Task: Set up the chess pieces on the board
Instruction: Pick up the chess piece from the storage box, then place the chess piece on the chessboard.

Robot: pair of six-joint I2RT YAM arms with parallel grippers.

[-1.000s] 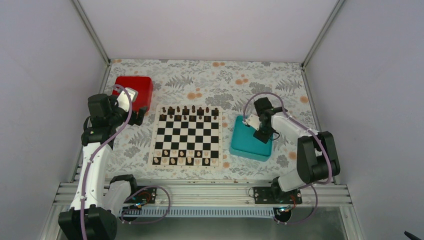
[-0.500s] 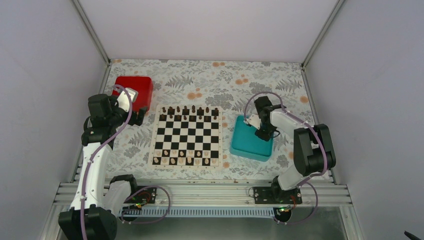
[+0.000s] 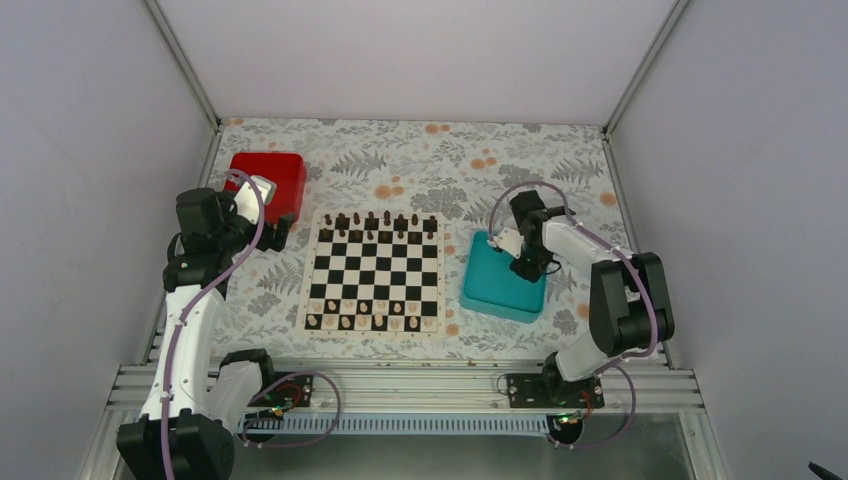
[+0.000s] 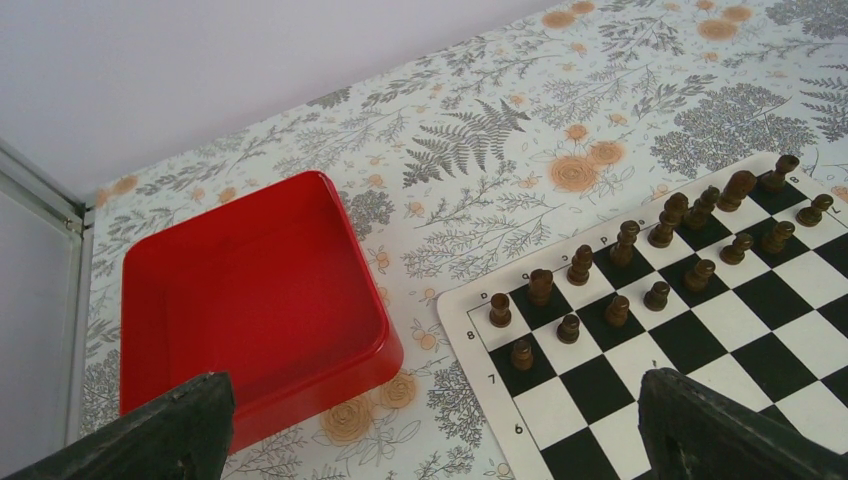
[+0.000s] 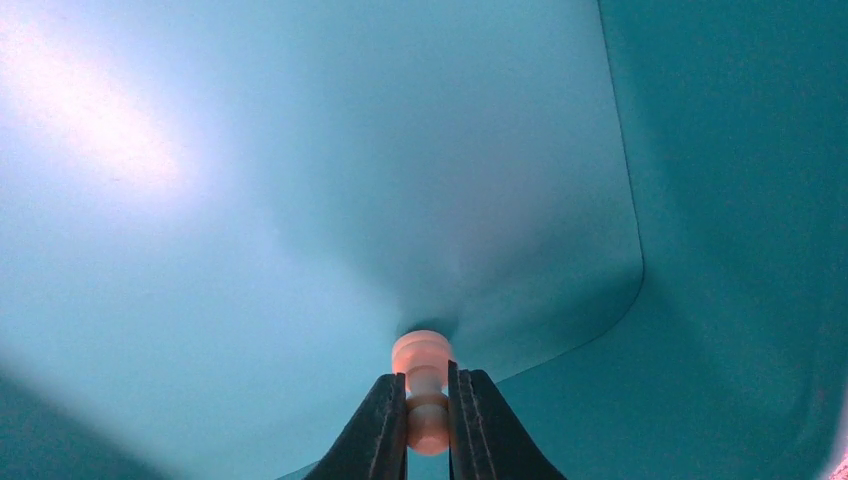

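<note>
While the right gripper (image 5: pixel 427 385) sits low inside the teal plastic bin (image 5: pixel 250 180), its two black fingers (image 5: pixel 380 430) are pinched narrow on the stem of a small pale wooden pawn (image 5: pixel 422 350). The pawn's wider base pokes out past the tips, close to the bin's curved inner corner. Whether the pawn touches the bin floor, I cannot tell.

From above, that teal bin rests on the floral tablecloth (image 3: pixel 420 165), just beside the right edge of the black-and-white chessboard (image 3: pixel 372 272).

Over on the other side, the left gripper (image 4: pixel 432 400) hangs with its jaws spread wide. It is above the spot where the red square plastic tray (image 4: pixel 360 270) and the board's far left corner lie near each other, not touching.

On the board, dark brown wooden pieces (image 4: pixel 620 243) stand upright in two rows along the far edge. Light wooden pieces (image 3: pixel 370 315) line the near edge, also in two rows.
</note>
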